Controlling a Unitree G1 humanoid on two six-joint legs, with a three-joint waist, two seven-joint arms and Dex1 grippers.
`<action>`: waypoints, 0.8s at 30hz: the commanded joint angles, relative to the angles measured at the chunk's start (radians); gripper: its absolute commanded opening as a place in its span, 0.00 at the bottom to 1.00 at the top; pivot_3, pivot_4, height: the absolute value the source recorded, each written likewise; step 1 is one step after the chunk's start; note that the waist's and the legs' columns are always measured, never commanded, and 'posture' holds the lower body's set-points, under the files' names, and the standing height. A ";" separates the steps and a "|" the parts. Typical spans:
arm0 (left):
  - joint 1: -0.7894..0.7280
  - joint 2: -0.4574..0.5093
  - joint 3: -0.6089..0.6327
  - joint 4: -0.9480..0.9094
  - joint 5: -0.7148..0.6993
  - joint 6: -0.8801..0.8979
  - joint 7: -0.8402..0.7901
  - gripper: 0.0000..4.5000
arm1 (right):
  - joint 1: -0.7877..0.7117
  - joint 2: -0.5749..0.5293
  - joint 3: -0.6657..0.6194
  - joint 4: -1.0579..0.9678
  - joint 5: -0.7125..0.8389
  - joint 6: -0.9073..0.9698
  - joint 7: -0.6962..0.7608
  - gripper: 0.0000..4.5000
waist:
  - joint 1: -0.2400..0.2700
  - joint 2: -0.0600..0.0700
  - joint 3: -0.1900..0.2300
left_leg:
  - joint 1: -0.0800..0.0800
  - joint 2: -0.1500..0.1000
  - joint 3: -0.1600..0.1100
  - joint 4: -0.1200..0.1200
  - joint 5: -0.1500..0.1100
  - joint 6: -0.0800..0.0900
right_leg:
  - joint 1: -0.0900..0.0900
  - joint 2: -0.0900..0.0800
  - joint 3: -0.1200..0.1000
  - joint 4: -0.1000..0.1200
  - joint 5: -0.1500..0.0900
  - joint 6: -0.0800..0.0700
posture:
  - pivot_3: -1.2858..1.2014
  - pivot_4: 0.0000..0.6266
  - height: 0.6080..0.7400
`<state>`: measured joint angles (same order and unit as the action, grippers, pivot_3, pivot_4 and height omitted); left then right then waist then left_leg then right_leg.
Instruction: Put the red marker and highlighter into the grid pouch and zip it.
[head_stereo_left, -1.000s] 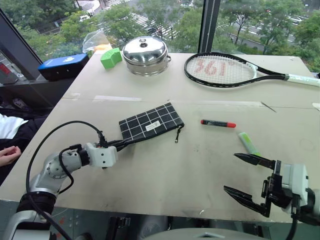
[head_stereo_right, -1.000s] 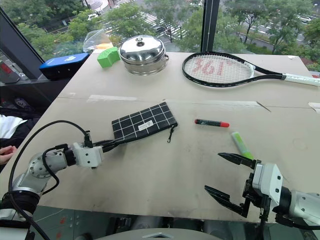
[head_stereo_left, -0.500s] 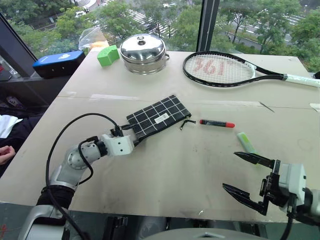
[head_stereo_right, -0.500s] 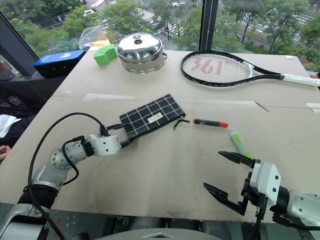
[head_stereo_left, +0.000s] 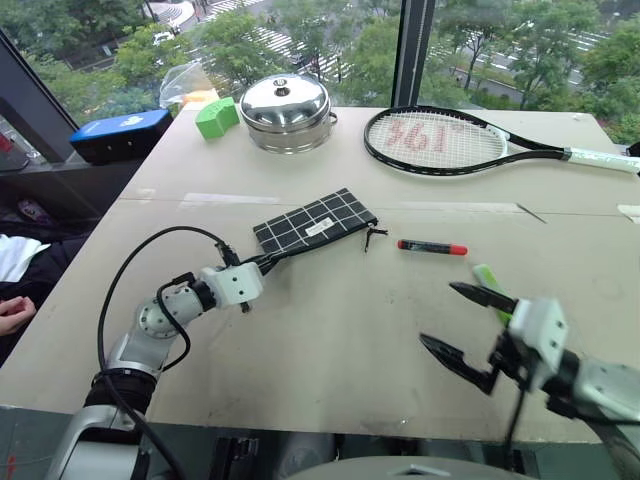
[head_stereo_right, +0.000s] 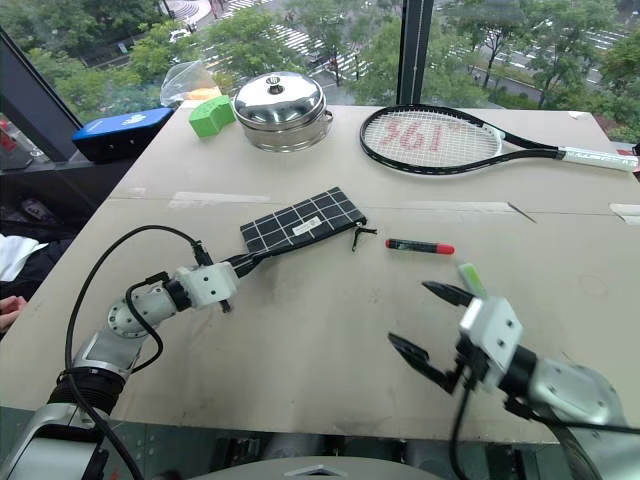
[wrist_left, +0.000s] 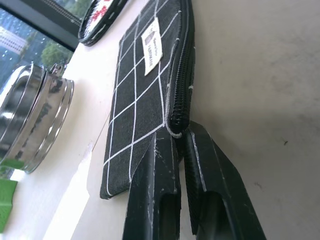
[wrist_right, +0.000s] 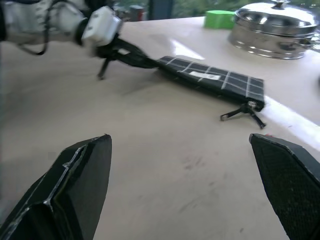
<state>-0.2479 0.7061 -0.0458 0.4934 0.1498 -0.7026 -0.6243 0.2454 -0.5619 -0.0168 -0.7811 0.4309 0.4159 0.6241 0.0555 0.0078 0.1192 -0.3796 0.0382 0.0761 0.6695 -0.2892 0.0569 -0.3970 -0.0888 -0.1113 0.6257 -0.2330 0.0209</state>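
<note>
Pinching the flat grid pouch (head_stereo_left: 315, 222) (black fabric, white lines), the left gripper (wrist_left: 176, 136) is clamped; right gripper (head_stereo_left: 462, 322) gapes over matte tabletop (head_stereo_left: 330, 340).

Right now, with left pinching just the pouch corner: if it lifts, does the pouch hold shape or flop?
Probably holds shape: the grid pouch is thin fabric, but its raised zip edge stays straight even though the left gripper is shut on one corner only. It looks light, so it likely drags rather than resists. The pull cord would likely dangle.
</note>
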 joint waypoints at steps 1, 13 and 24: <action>0.026 0.002 -0.004 -0.008 -0.062 0.013 -0.045 0.02 | -0.148 0.047 0.064 -0.009 0.046 0.241 -0.142 1.00 | -0.001 -0.001 0.000 | -0.001 0.000 0.000 0.000 0.000 0.000 | 0.000 0.000 0.000 0.000 0.000 0.000 | 0.52 0.24 1.00; 0.152 0.033 0.057 -0.285 -0.223 0.197 -0.147 0.02 | -0.685 0.437 0.075 0.541 0.043 0.586 -0.447 1.00 | -0.047 -0.008 0.003 | -0.009 -0.002 -0.001 -0.001 0.003 -0.004 | -0.004 0.002 -0.005 -0.001 0.005 0.000 | 0.52 0.24 1.00; 0.204 0.058 0.128 -0.527 -0.274 0.390 -0.146 0.02 | -0.801 0.482 0.076 0.690 -0.002 0.504 -0.417 1.00 | -0.071 -0.011 0.006 | -0.009 0.000 0.000 -0.001 0.003 -0.005 | -0.006 0.003 -0.005 0.002 0.005 0.000 | 0.52 0.24 1.00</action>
<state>-0.0519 0.7525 0.0606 0.0207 -0.1078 -0.3231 -0.7683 -0.5228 -0.0896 0.0679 -0.0852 0.4339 0.9515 0.1975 -0.0155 -0.0028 0.1248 -0.3883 0.0381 0.0762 0.6684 -0.2862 0.0516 -0.4034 -0.0855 -0.1166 0.6275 -0.2278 0.0213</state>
